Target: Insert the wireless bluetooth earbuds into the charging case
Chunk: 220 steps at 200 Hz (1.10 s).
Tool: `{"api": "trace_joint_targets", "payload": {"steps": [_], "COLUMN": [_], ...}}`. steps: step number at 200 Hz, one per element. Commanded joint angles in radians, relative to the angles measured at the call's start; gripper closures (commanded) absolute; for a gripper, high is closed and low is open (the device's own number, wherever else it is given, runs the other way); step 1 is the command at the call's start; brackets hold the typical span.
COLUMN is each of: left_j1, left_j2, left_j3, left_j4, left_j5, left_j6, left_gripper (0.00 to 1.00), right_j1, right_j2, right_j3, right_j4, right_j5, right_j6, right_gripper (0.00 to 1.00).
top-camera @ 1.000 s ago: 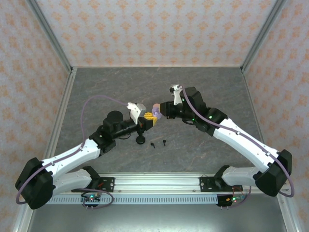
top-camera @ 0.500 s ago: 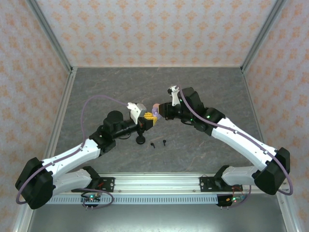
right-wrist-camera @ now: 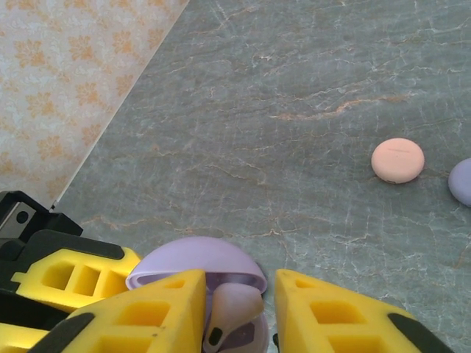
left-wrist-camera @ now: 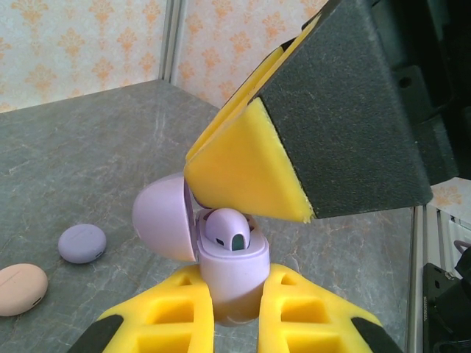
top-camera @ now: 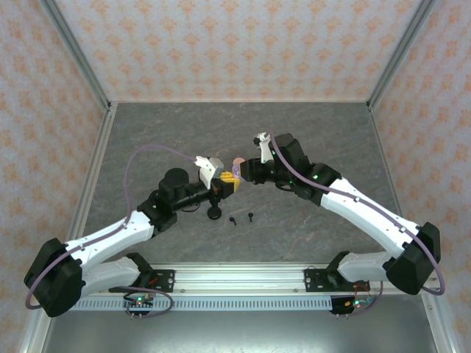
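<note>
My left gripper (left-wrist-camera: 232, 283) is shut on the body of a lilac charging case (left-wrist-camera: 234, 265), held upright above the table with its lid (left-wrist-camera: 160, 219) swung open. A lilac earbud (left-wrist-camera: 227, 228) sits in the case's well. My right gripper (right-wrist-camera: 239, 287) hangs directly over the case, its yellow fingers (right-wrist-camera: 162, 309) on either side of the earbud (right-wrist-camera: 234, 305). The right-hand finger stands a little apart from the earbud, so the gripper is open. In the top view both grippers (top-camera: 234, 179) meet at mid-table. Two black earbuds (top-camera: 233, 220) (top-camera: 251, 216) lie on the table in front of them.
A closed pale pink case (right-wrist-camera: 397, 159) and a closed lilac case (right-wrist-camera: 462, 182) lie on the grey stone-patterned table (top-camera: 309, 132). A black round case (top-camera: 214, 213) sits under the left arm's wrist. Patterned walls and metal posts enclose the table.
My right gripper has moved a little left and down over the case that my left gripper holds. The left arm has barely shifted.
</note>
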Motion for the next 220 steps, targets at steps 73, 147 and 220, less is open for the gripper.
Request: {"api": "trace_joint_targets", "payload": {"steps": [73,147,220], "left_j1": [-0.008,-0.008,-0.008], "left_j2": [-0.005,-0.022,-0.075], "left_j3": [0.034,0.056,0.15], "left_j4": [0.062,0.111,0.137], "left_j5": [0.013,0.012,0.027], "left_j6": [-0.006,0.009,0.07], "left_gripper": [1.0,1.0,1.0], "right_j1": [-0.025,-0.165,-0.167], "right_j2": [-0.108,-0.186,-0.192], "right_j3": [0.005,-0.038,0.103], "right_j4": [0.056,0.166,0.104], "right_j5": [-0.041,-0.296,-0.325], "right_j6": [0.087,0.204,0.127], "right_gripper": [0.49,0.32,0.26]}}
